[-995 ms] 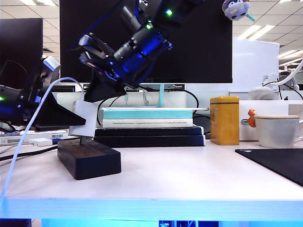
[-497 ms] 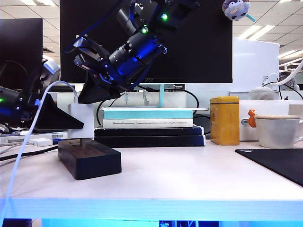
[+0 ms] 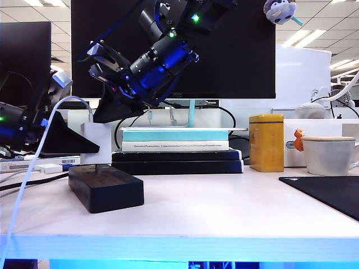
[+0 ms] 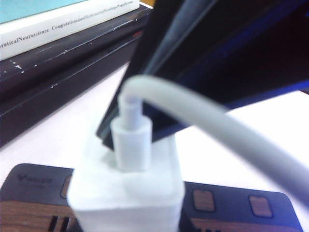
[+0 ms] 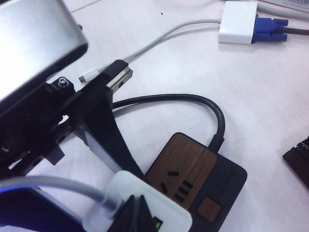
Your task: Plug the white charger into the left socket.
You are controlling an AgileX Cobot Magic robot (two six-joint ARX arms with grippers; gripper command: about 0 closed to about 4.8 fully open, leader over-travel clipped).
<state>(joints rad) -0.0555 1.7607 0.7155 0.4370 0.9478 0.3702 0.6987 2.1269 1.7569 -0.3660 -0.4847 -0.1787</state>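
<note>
Two grippers work on one small block here, and I read that as a split of labour: the left gripper [image 3: 78, 147] reaches in level from the left side of the exterior view and has its fingers closed about the sides of the white charger [image 3: 96, 143], while the right gripper [image 3: 115, 109] reaches across from above with its fingers pinched fully together, their tips resting at the charger's top edge, so I judge it is there to press or steady rather than to hold. The charger stands upright over the black power strip [image 3: 106, 188], and a thin dark line of prong shows under it, so it is not yet seated flush. From the right wrist view the charger [image 5: 145, 208] sits over the wood-faced end of the strip [image 5: 193, 176], beside an uncovered outlet [image 5: 176, 186] and a small button [image 5: 208, 209]; I cannot tell from these views whether the slot it covers is truly the left socket, which is hidden beneath it. The white cable [image 4: 207, 121] leaves the top of the charger [image 4: 128, 193] and arcs away, clear of the fingers. I judge the next need is a straight downward push.
</note>
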